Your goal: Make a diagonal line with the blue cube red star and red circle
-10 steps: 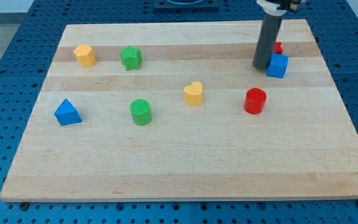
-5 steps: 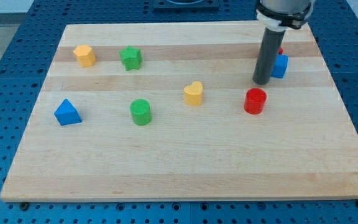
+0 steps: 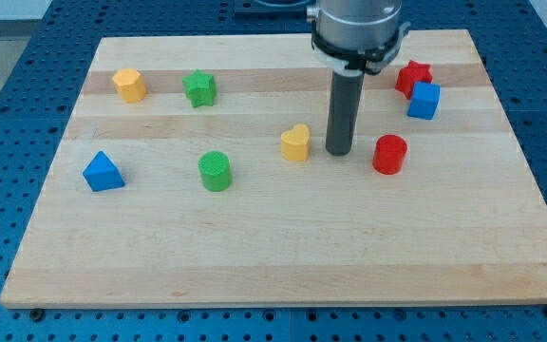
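Note:
The blue cube (image 3: pixel 424 101) sits near the view's upper right, touching the red star (image 3: pixel 412 77) just above and left of it. The red circle (image 3: pixel 389 154) stands below them, right of the board's middle. My tip (image 3: pixel 339 152) rests on the board between the yellow heart (image 3: pixel 295 142) on its left and the red circle on its right, touching neither.
A yellow block (image 3: pixel 129 85) and a green star (image 3: pixel 199 88) lie at the upper left. A blue triangle (image 3: pixel 102 172) and a green circle (image 3: pixel 215 171) lie at the lower left. The wooden board (image 3: pixel 273 256) ends at a blue pegboard surround.
My tip moved down and to the view's left, from beside the blue cube to between the yellow heart and the red circle. The red star is now uncovered.

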